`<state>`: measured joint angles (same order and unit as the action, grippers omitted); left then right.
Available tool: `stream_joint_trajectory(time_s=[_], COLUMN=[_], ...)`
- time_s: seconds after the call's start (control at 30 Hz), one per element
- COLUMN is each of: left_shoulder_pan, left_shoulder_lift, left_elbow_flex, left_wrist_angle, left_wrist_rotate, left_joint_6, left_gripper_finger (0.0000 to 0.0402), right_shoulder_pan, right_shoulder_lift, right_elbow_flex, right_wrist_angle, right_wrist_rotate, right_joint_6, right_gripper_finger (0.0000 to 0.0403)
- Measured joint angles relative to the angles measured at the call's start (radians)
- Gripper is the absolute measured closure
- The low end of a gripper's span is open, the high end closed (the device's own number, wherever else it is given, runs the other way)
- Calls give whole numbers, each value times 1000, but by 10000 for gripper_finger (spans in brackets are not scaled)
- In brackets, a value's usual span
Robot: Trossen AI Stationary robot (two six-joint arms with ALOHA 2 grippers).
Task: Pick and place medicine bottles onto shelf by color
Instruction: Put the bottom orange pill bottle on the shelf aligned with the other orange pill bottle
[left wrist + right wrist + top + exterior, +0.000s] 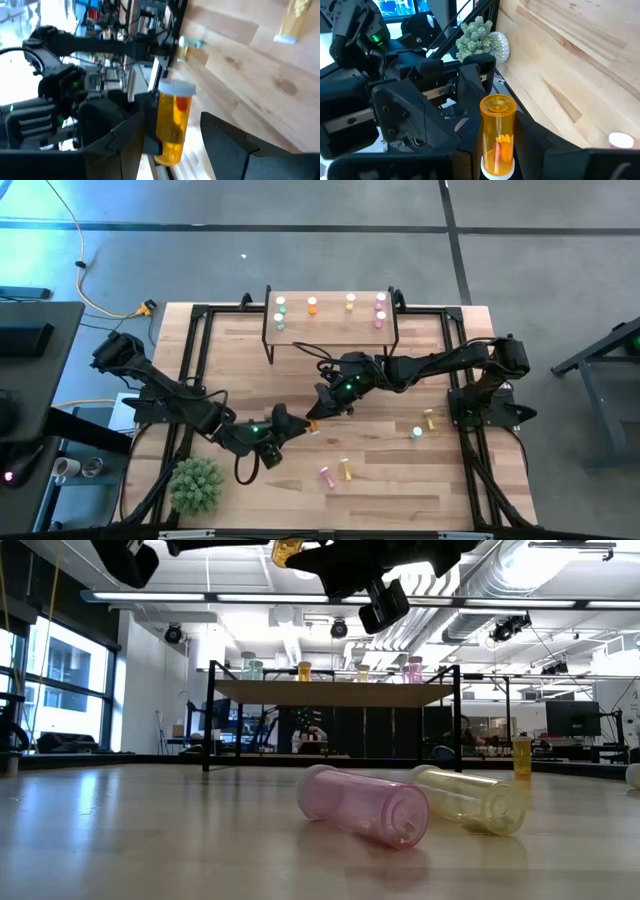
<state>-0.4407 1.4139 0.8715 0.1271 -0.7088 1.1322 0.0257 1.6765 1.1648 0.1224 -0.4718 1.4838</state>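
Note:
An orange medicine bottle [312, 425] with a white cap hangs in the air over the middle of the table, between my two grippers. My right gripper [496, 150] is shut on it. My left gripper [177, 132] faces it from the table's left, open, with one finger on each side of the bottle's base end [170, 150]; a gap shows beside one finger. The shelf [330, 332] stands at the far edge with green, orange, yellow and pink bottles upright on it. A pink bottle [365, 803] and a yellow one [470, 800] lie on their sides near the front. My right gripper pinches the orange bottle by its body between its two fingers. The bottle lies across the fingers, and its cap points toward the table's front. It is lifted well clear of the table [287, 550].
A green bottle [417, 432] and a yellow bottle [430, 420] are on the table's right part. A small green plant [197, 485] stands at the near left corner. Black frame rails run along the table's sides.

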Motion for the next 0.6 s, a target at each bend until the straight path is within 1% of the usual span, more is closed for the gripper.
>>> stream_joint_trajectory(time_s=[0.1, 0.47, 0.6], left_shoulder_pan=[1, 56, 62], left_shoulder_lift=[0, 0, 0], left_elbow_flex=[0, 0, 0], left_wrist_angle=[14, 21, 29], left_wrist_rotate=[47, 81, 128], left_joint_6=[14, 23, 23], left_gripper_finger=[220, 220, 220], right_shoulder_pan=[0, 0, 0], right_shoulder_lift=[0, 0, 0], right_elbow_flex=[0, 0, 0], right_wrist_angle=[0, 3, 11], right_wrist_rotate=[0, -1, -2], right_joint_6=[1, 1, 1], right_gripper_finger=[324, 324, 324])
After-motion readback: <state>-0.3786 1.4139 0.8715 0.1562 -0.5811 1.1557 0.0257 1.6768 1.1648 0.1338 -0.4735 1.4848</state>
